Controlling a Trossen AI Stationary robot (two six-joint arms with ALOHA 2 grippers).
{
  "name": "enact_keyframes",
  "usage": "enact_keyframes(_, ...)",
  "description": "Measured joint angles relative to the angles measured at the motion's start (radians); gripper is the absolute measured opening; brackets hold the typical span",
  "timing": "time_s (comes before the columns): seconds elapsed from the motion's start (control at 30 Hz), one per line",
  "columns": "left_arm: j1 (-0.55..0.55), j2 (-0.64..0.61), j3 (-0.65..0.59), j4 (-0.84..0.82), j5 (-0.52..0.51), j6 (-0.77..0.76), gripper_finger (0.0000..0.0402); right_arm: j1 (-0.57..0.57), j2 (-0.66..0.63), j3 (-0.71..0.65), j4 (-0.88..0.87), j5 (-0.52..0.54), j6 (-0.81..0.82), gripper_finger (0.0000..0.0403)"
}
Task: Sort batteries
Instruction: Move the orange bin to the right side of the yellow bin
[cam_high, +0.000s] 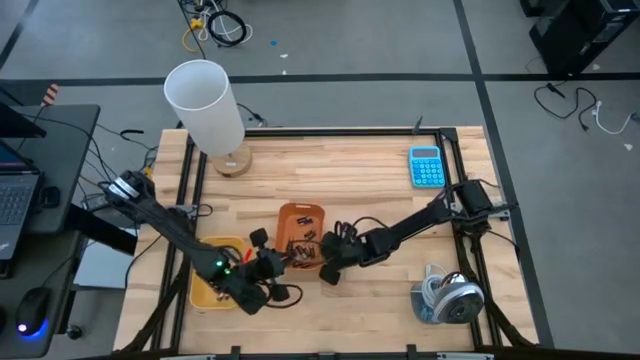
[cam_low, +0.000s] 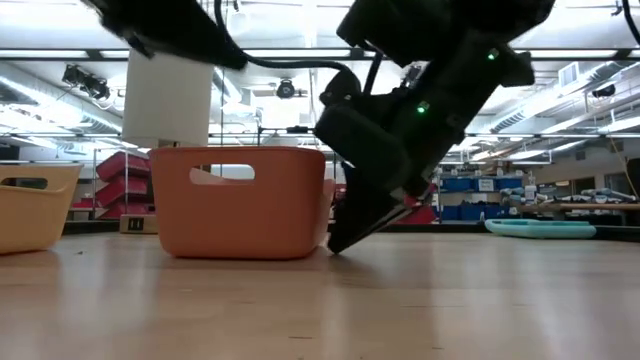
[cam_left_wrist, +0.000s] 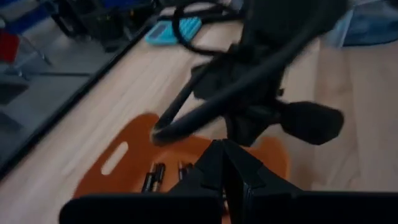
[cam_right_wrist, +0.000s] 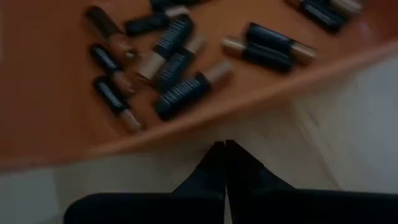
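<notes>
While both dark arms reach toward the middle of the wooden table (cam_high: 380, 195), the batteries (cam_right_wrist: 177, 68) lie loose in a shallow orange bin (cam_high: 301, 222) near the table's centre. They are small cylinders, dark with lighter ends, scattered at different angles, some touching.

The left gripper (cam_high: 272, 262) is high above the near part of the orange bin, its fingers (cam_left_wrist: 214, 168) pinched together; whether anything is caught between them cannot be seen. The right gripper (cam_high: 330, 272) is tipped down close to the table just outside the bin's near-right wall, fingers pressed shut on nothing visible.

A yellow bin (cam_high: 200, 290) sits to the left under the left arm. A white cylinder (cam_high: 205, 105) stands at the back left, a blue calculator (cam_high: 426, 166) at the back right, and a coil of cable (cam_high: 447, 298) at the near right.

Each battery is probably hard, smooth and fairly dense for its size, so likely to roll or slip. Gripping one across the middle of its length looks safest, starting with one lying apart from its neighbours.
</notes>
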Motion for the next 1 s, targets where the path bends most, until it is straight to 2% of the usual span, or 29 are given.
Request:
enact_keyframes(0.1, 0.026, 0.021, 0.000, -0.034, 0.066, -0.062, 0.0005, 0.012, -0.023, 0.000, -0.065, 0.050, 0.039, 0.0000)
enact_keyframes(0.27, 0.066, 0.018, 0.001, -0.135, 0.282, -0.219, 0.0005, 0.045, -0.069, 0.000, -0.192, 0.117, 0.078, 0.0000)
enact_keyframes(0.37, 0.079, 0.022, 0.001, -0.147, 0.351, -0.269, 0.0005, 0.064, -0.085, -0.001, -0.219, 0.136, 0.099, 0.0000)
enact_keyframes(0.57, 0.093, 0.024, 0.001, -0.222, 0.410, -0.324, 0.0005, 0.080, -0.088, -0.001, -0.198, 0.141, 0.122, 0.0000)
enact_keyframes(0.77, 0.091, 0.024, 0.001, -0.216, 0.499, -0.344, 0.0004, 0.082, -0.088, -0.001, -0.183, 0.142, 0.130, 0.0000)
enact_keyframes(1.0, 0.091, 0.024, 0.001, -0.215, 0.538, -0.352, 0.0004, 0.081, -0.088, -0.001, -0.161, 0.142, 0.128, 0.0000)
